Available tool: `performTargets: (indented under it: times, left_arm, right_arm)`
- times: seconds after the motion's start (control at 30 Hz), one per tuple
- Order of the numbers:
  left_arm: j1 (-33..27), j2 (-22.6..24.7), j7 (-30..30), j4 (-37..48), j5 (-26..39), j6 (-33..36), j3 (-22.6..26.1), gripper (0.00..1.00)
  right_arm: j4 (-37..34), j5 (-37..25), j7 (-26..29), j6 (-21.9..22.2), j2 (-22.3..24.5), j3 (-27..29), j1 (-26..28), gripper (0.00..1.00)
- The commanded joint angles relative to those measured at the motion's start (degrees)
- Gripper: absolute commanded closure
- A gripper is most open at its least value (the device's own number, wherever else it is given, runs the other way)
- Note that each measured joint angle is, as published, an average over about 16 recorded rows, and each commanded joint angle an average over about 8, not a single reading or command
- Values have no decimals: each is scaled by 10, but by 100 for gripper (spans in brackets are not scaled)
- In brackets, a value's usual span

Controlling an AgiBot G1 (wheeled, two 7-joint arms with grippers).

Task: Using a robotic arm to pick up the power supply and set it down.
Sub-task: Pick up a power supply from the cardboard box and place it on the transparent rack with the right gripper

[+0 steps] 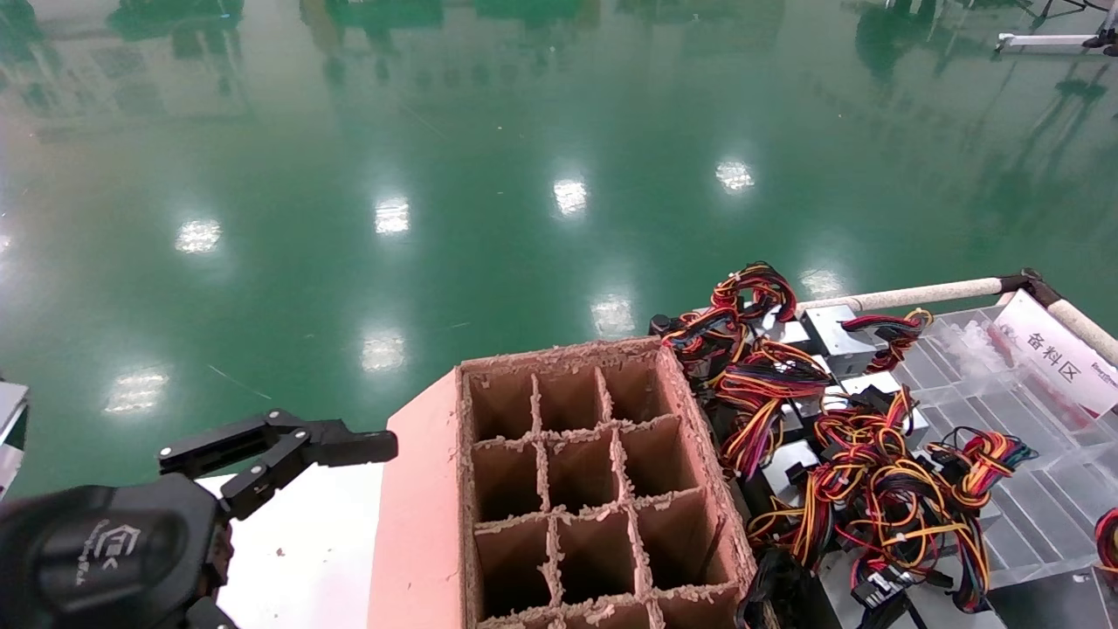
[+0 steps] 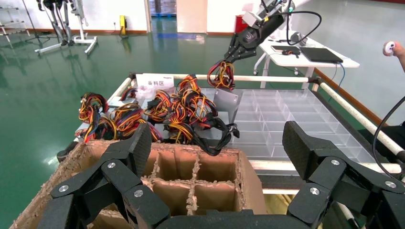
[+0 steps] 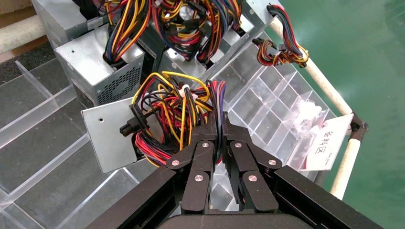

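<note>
My right end effector [image 3: 221, 125] has its dark linkage fingers pressed together on the red, yellow, orange and black wire bundle [image 3: 176, 119] of one silver-grey rectangular metal power supply [image 3: 107, 136]. Grip is on the wires, not the casing. In the left wrist view the unit [image 2: 225, 102] hangs off that bundle, lifted clear above the clear plastic divided tray [image 2: 291, 119] and tilted. So pick looks done; set-down still left.

Landmark: brown cardboard grid box [image 1: 576, 489]. Its visible cells are all empty. Lifted unit is over the tray, on the far side of the supply pile from the box, well apart from it. My guess is the target is a free spot in the tray, but the task doesn't say.

Remaining silver-grey supplies with tangled wires [image 1: 838, 437] sit heaped in the tray right beside the box. Risk, judged: unit swings on the wires during transfer.

Left end effector [image 1: 288, 450] is idle, fingers spread, holding nothing, on the opposite side of the box from the tray, above the white surface [image 1: 306, 542].

Tray has padded white rails [image 1: 917, 295] and a white label card [image 1: 1061, 362] at its far corner. Room: glossy green floor [image 1: 489, 175] with lamp reflections; white desk with a laptop [image 2: 313, 55] beyond the tray.
</note>
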Motion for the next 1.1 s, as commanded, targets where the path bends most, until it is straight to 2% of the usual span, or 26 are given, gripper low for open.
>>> performTargets:
  times: [0.03, 0.43, 0.77, 1.1]
  left_arm:
    - [0, 0, 0, 0, 0, 0, 0, 0]
    - [0, 0, 0, 0, 0, 0, 0, 0]
    - [0, 0, 0, 0, 0, 0, 0, 0]
    - [0, 0, 0, 0, 0, 0, 0, 0]
  right_arm:
    - [2, -8, 2, 0, -1, -1, 8, 100]
    - [19, -65, 4, 1, -8, -6, 68, 100]
    - [63, -113, -4, -18, -25, -15, 120, 100]
    - [113, -94, 8, -32, -15, -36, 125, 100]
